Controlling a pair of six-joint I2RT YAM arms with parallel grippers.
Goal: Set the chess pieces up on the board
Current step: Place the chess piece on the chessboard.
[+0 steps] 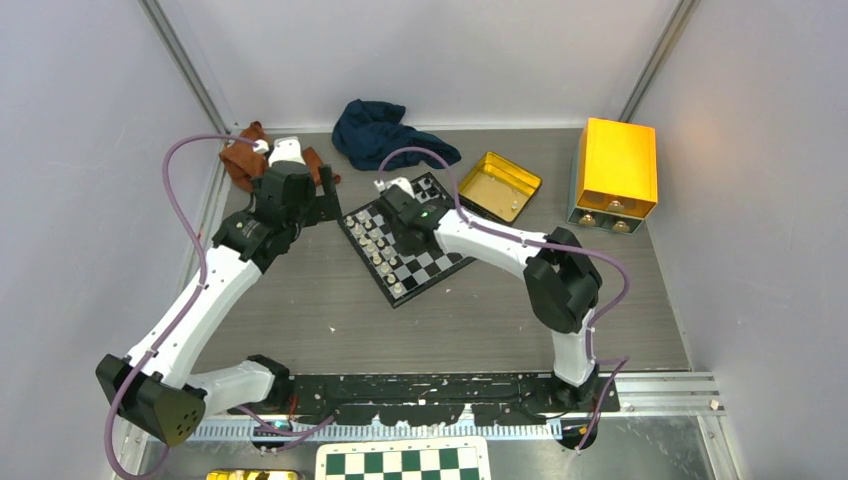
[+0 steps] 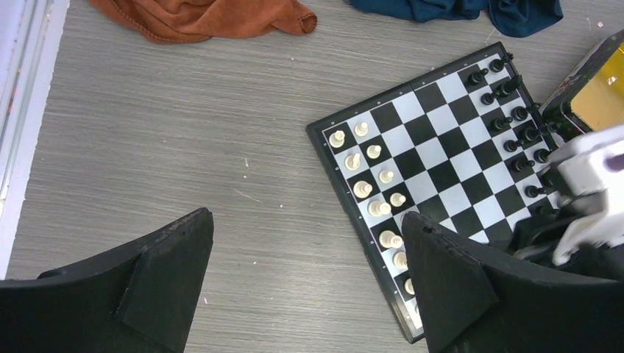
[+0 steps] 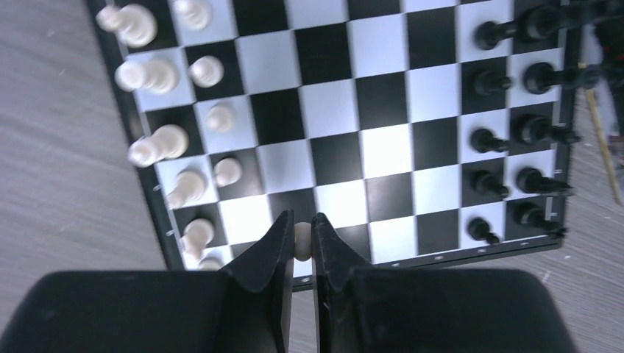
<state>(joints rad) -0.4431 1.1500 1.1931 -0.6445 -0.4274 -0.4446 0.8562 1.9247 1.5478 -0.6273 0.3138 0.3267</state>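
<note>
A small square board (image 1: 425,265) with glossy black and pale checks and a thin black rim lay angled at the centre of a grey wood-grain worktop (image 1: 480,320).

In the right wrist view, the right gripper (image 3: 302,229) was clenched on one small cream piece (image 3: 302,243) with a round top, over the board's 6 o'clock rim. About ten rounded cream pieces (image 3: 158,145) stood in two files along the 9 o'clock edge. Black pieces (image 3: 487,138) stood in two files at 3 o'clock.

The left wrist view showed the left gripper (image 2: 305,220) released, its two black wedge-shaped fingers spread wide over the worktop just beside the board.

Two crumpled cloths lay beyond the board: a rust-orange cloth (image 1: 245,155) at 10 o'clock and a navy cloth (image 1: 375,130) at 12. A shallow gold tin (image 1: 498,185) sat at 2 o'clock.

Only the top view showed a boxy yellow case (image 1: 618,165) further right and a green-and-white checkered sheet (image 1: 405,462) at 6 o'clock.
</note>
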